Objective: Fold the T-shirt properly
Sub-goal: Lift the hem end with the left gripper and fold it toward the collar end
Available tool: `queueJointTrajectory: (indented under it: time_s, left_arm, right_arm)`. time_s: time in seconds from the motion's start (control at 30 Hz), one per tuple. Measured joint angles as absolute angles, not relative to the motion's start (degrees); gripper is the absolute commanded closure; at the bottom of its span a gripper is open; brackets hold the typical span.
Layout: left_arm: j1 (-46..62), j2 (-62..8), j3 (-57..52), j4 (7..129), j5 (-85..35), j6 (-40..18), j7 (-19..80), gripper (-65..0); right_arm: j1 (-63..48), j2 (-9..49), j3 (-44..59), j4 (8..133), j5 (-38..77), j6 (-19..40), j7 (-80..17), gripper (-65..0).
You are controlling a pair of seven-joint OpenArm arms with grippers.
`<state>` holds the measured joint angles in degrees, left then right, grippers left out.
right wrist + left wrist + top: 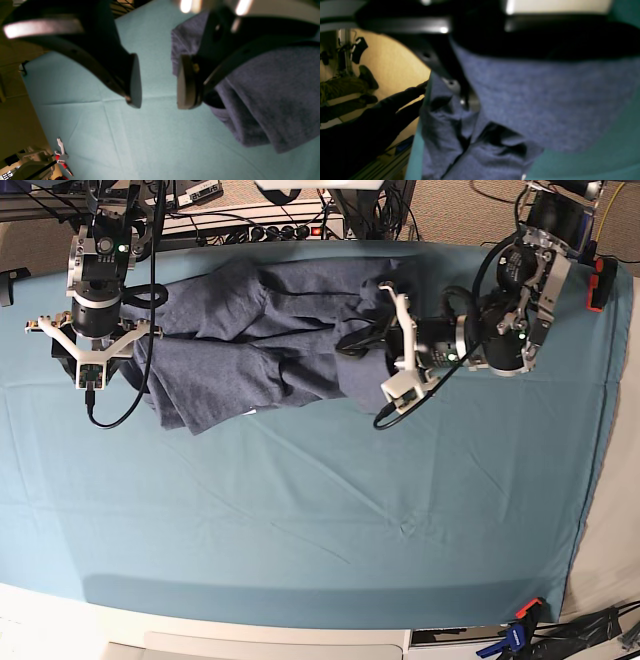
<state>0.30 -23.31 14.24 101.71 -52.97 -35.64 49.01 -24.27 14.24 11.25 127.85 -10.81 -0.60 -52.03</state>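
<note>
I see the T-shirt (250, 330) as soft, matt, heathered blue-grey knit with a slightly fuzzy surface. Under it, the teal table cloth (300, 510) looks thin, smooth and matt, with creases pressed in. Beside the T-shirt, the right gripper (157, 82) has dark, hard fingers with a dull sheen and flat, smooth pads (186, 82).
</note>
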Motion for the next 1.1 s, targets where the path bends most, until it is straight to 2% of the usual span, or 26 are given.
queueJointTrajectory:
  time_s: [0.07,0.37,0.63,0.87,1.1]
  left_arm:
    - [0.27,-23.18,14.90,101.71,-52.95,-35.62,49.04,-16.7]
    - [0.30,-22.85,20.34,101.71,-52.16,-35.62,49.01,-17.0]
    - [-0.49,-16.01,21.43,101.71,-47.40,-35.46,46.48,-17.0]
    - [-1.98,-13.58,21.39,101.71,-45.10,-35.46,46.44,-17.0]
    - [-2.17,-8.84,21.32,101.71,-37.67,-35.46,43.20,-17.0]
  right_arm:
    - [-24.27,14.24,11.25,127.85,-10.81,-0.62,-52.03,-24.9]
    - [-24.27,14.26,11.25,127.85,-10.81,-0.62,-52.03,-24.9]
    - [-24.27,14.26,11.25,127.85,-10.81,-0.60,-52.01,-24.9]
    - [-24.27,14.26,11.25,127.85,-10.81,-0.62,-52.01,-24.9]
    - [-24.27,14.26,11.25,127.85,-10.81,-0.62,-51.40,-24.9]
